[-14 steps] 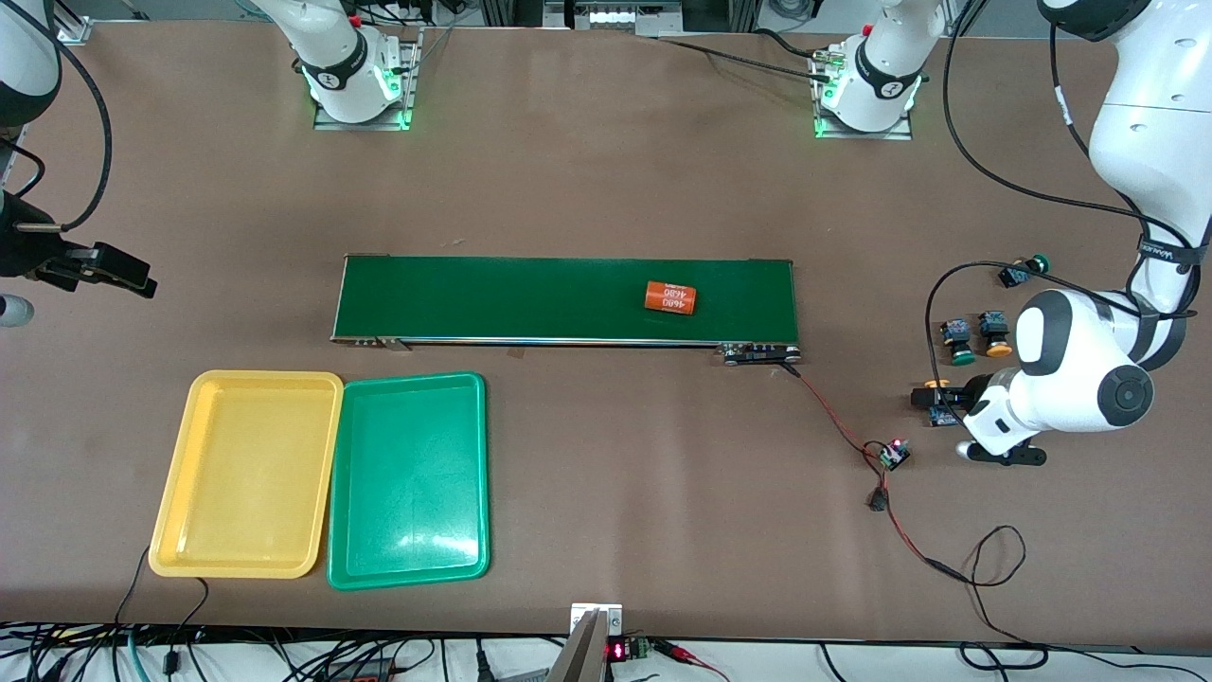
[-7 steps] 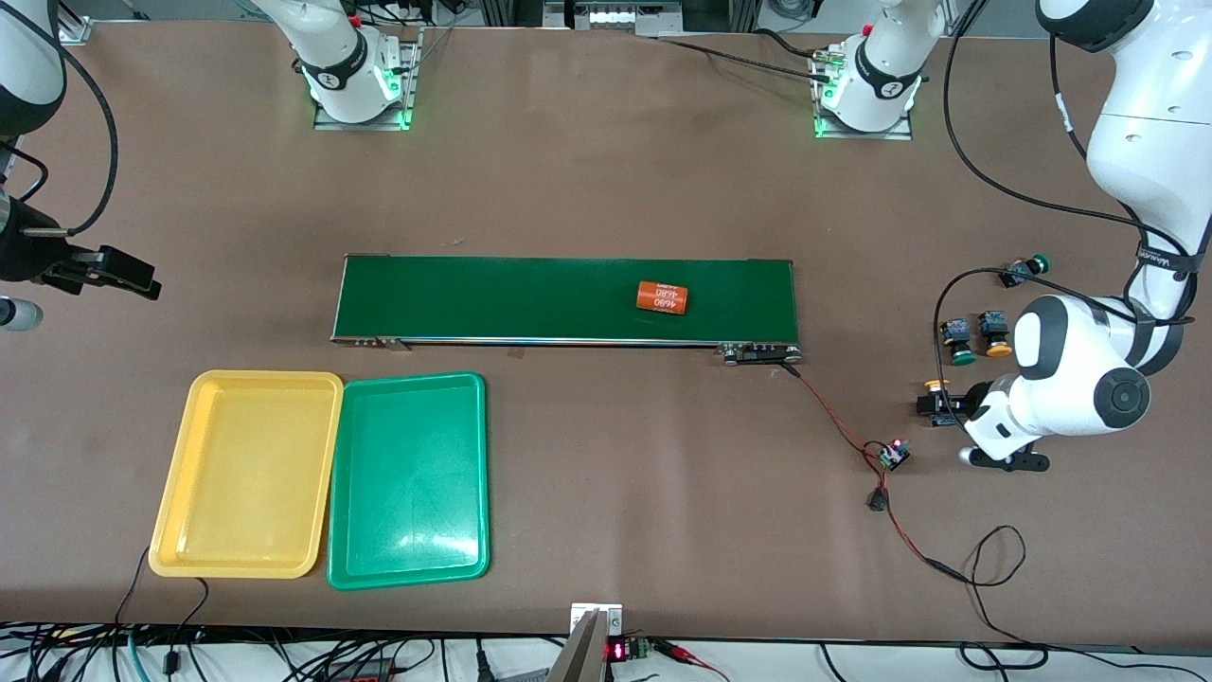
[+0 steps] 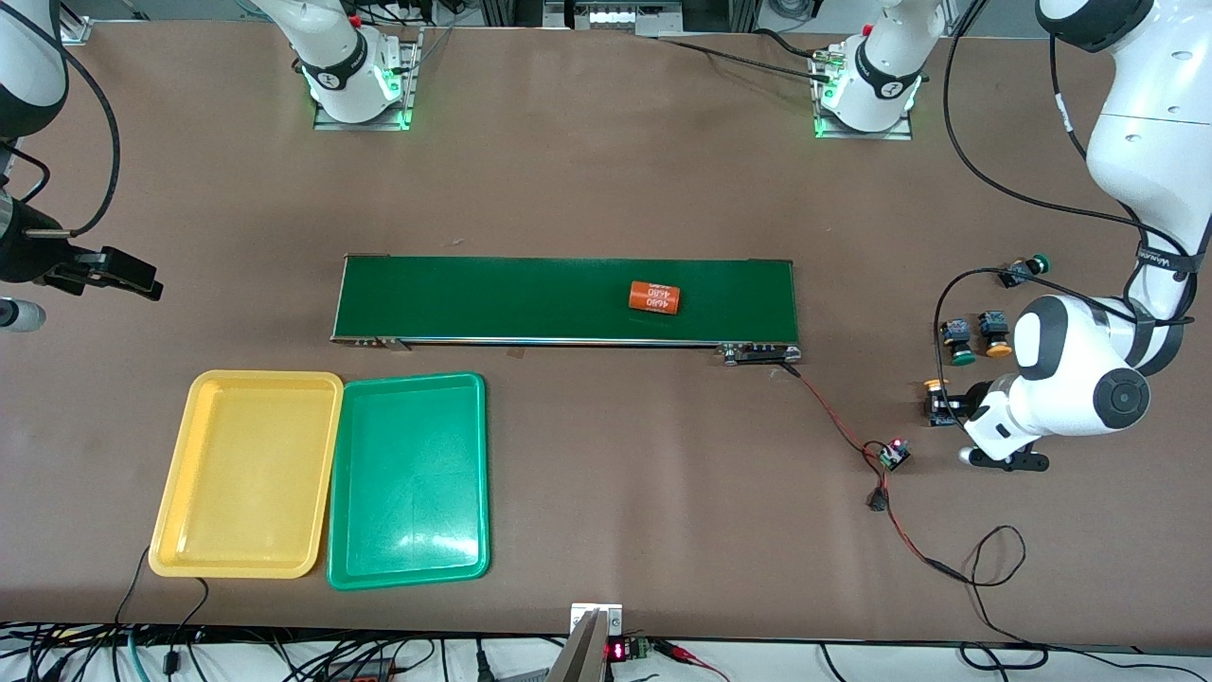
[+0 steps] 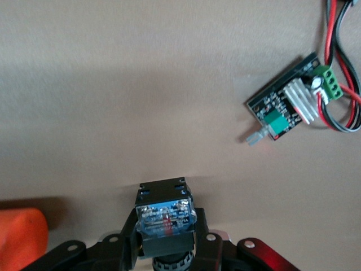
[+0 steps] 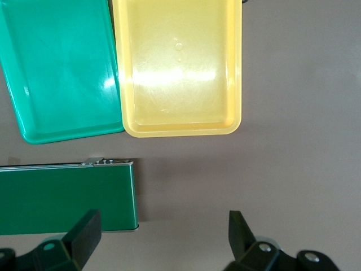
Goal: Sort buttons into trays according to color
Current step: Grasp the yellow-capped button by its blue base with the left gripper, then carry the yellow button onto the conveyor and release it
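Since a second ago the left end effector (image 3: 947, 409) has clamped the yellow button (image 4: 165, 217) at the counter's left-arm end; lift straight; right end effector (image 5: 163, 237) waits open.

Four buttons are seen at the left arm's end of the table. One orange-capped button (image 3: 937, 398) is clamped on its blue-black body (image 4: 165, 217). A green-capped button (image 3: 958, 342) and an orange-capped button (image 3: 994, 333) lie side by side. Another green-capped button (image 3: 1025, 269) lies farther from the front camera. The yellow tray (image 3: 248, 474) and green tray (image 3: 409, 480) are touching, both empty.
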You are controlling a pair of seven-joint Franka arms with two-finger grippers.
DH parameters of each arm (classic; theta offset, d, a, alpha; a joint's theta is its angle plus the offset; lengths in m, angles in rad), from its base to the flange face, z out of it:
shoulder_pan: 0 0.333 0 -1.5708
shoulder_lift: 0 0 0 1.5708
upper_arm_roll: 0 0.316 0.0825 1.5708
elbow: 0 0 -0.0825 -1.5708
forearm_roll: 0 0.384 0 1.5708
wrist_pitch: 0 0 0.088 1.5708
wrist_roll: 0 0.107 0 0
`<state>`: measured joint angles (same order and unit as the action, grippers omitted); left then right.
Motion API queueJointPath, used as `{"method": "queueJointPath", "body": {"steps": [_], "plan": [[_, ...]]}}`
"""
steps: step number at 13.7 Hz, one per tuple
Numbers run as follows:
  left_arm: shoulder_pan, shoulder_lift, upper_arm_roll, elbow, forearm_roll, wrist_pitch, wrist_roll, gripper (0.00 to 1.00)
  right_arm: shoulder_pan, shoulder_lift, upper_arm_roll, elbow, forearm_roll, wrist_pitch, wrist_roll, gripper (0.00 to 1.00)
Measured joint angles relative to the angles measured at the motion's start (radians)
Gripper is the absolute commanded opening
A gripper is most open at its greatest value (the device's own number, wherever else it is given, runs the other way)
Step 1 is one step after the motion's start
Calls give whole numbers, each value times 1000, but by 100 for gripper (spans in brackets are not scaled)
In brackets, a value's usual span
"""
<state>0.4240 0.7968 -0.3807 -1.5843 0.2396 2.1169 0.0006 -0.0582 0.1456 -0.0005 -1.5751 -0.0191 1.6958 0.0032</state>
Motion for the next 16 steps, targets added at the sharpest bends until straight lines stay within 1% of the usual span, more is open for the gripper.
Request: {"method": "queueJointPath", "body": {"steps": [2, 5, 7, 9, 10, 11, 14, 16], "plan": [[-1, -10, -11, 19, 0, -60, -12, 8, 0, 0, 0, 0, 0, 0, 0, 100], [-1, -49, -47, 40, 0, -132, -13, 5, 0, 0, 0, 0, 0, 0, -11, 100], [-2, -92, -96, 45, 0, -204, -13, 1, -1, 0, 0, 0, 0, 0, -26, 100], [-8, -134, -156, 45, 0, -280, -6, 0, -1, 0, 0, 0, 0, 0, -33, 100], [-14, -148, -175, 44, 1, -298, 33, 0, -1, 1, 0, 0, -1, 0, -34, 100], [-18, -153, -186, 43, 2, -305, 114, 0, -2, 3, 0, 0, -1, 0, -35, 100], [-14, -149, -189, 30, 2, -312, 369, 0, -3, 9, -1, 0, -1, 0, -38, 100], [-8, -147, -211, 22, 1, -331, 477, 0, -3, 11, -1, 0, -1, 0, -38, 100]]}}
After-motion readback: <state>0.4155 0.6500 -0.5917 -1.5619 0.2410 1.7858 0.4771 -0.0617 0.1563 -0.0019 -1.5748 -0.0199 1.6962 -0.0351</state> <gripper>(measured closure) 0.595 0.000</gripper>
